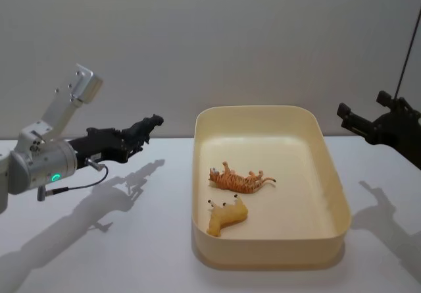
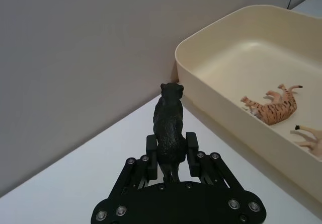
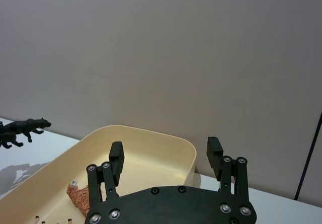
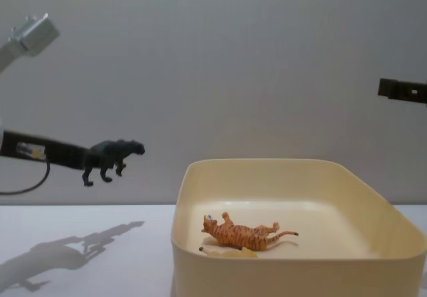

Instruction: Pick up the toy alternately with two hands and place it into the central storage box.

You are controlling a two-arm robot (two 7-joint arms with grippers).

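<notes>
The tabletop is white and bare around the box, a cream tub at the centre; inside it lie a tiger on its side and, just in front of it, a yellow toy, which looks like a lioness. The left gripper hangs in the air to the left of the box, well above the tabletop, its fingers clamped on the hindquarters of a black panther; the panther is level, head pointing toward the box, short of the near wall. The right gripper hovers high at the box's right side, its fingers spread with nothing between them.

The step in hand looks like the carry: the panther is lifted and on its way, not yet over the box. The next move calls for the left arm to bring it across the rim, lower it over a free patch of floor away from the other toys, then let go; the right arm would take the following turn.
</notes>
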